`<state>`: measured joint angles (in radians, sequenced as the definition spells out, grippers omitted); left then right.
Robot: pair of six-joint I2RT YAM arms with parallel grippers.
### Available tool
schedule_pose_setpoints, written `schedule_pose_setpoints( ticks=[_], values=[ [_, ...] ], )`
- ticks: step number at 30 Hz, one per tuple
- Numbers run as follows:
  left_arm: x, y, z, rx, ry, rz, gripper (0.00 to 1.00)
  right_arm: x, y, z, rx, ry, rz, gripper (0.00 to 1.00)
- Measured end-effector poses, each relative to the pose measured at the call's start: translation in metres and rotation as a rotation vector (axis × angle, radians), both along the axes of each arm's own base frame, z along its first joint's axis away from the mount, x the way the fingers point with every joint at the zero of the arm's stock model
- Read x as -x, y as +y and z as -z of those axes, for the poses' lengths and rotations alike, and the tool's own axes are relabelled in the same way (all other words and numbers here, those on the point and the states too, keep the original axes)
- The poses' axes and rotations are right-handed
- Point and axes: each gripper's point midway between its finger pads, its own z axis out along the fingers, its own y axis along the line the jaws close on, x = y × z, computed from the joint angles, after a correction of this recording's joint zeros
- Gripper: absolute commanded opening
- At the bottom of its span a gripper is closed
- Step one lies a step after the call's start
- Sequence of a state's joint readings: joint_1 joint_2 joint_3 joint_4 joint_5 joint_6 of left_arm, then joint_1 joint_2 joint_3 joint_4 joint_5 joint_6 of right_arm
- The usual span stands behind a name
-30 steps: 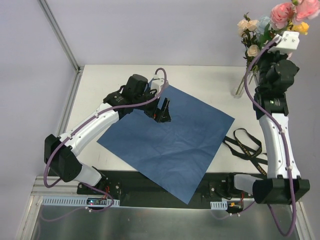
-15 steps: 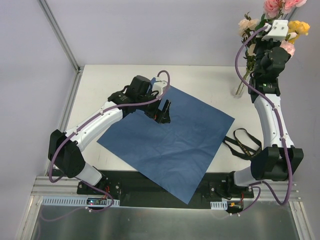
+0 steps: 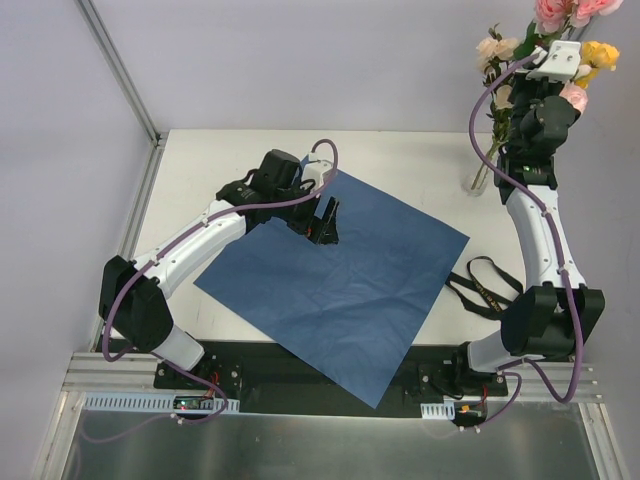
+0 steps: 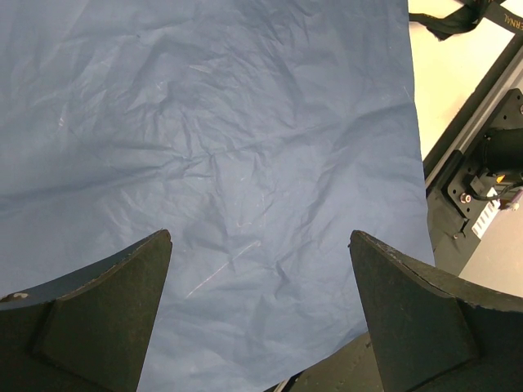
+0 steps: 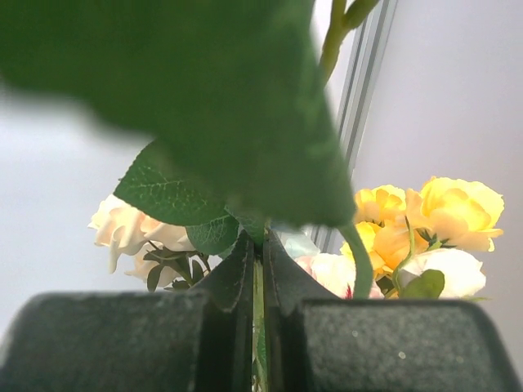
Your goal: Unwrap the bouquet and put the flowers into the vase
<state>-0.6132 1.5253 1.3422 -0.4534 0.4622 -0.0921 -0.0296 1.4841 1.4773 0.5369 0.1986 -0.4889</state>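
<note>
My left jaws gape wide over the paper (image 3: 350,285) at centre frame; my right jaws, upper right, pinch the flowers (image 3: 553,14) by a stem.

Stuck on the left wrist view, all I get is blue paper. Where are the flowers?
Observer: The right gripper is shut on a green stem and holds the flowers high over the far right corner of the table.
Operator: Vase?
Observer: The vase stands upright on the table beside that arm. Cream blooms have stems running down to it, but I cannot tell whether they sit inside.
Operator: Ribbon off?
Observer: Yes. The black ribbon lies loose on the table, just right of the blue paper.
</note>
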Motion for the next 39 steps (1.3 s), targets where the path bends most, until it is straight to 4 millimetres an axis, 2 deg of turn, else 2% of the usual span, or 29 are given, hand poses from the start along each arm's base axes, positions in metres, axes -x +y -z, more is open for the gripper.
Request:
schedule_pose_setpoints(
  ticks=[21, 39],
  values=[
    [0.000, -0.001, 0.004, -0.002, 0.012, 0.004, 0.89, -0.003, -0.016, 0.032, -0.041, 0.034, 0.050, 0.00],
    [0.000, -0.001, 0.004, -0.001, 0.014, 0.006, 0.89, 0.002, -0.030, 0.037, -0.064, 0.052, 0.130, 0.00]
  ],
)
